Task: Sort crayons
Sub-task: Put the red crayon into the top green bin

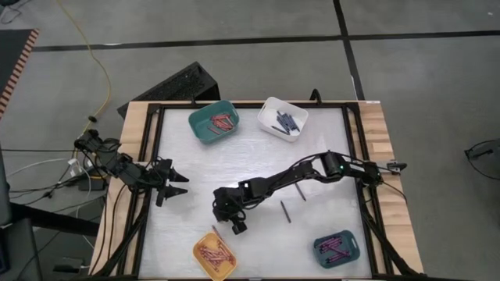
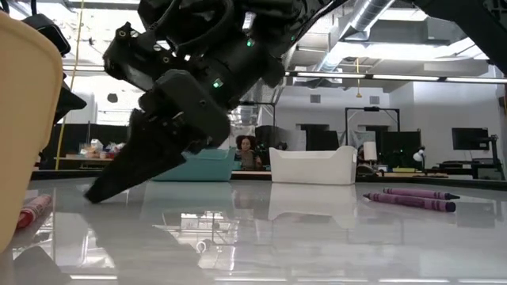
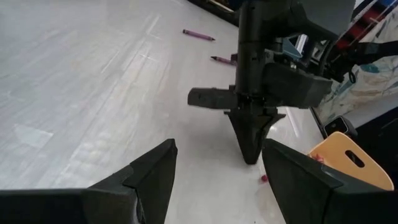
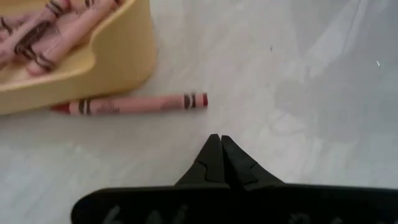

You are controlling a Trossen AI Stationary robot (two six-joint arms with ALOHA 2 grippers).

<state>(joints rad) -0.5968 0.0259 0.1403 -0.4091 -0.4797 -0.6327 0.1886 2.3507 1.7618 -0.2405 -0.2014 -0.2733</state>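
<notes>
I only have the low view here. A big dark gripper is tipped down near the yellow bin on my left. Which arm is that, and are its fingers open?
Observer: That is the right gripper; its wrist view shows the fingers shut, with nothing between them.
Operator: Is there a crayon under it?
Observer: A pinkish-red crayon lies on the table just ahead of the fingertips, beside the yellow bin, not in it.
Operator: Where is the other arm?
Observer: The left gripper waits at the table's left edge, fingers open and empty.
Operator: Any other loose crayons?
Observer: From above, two dark crayons lie near mid-table, right of the right gripper.
</notes>
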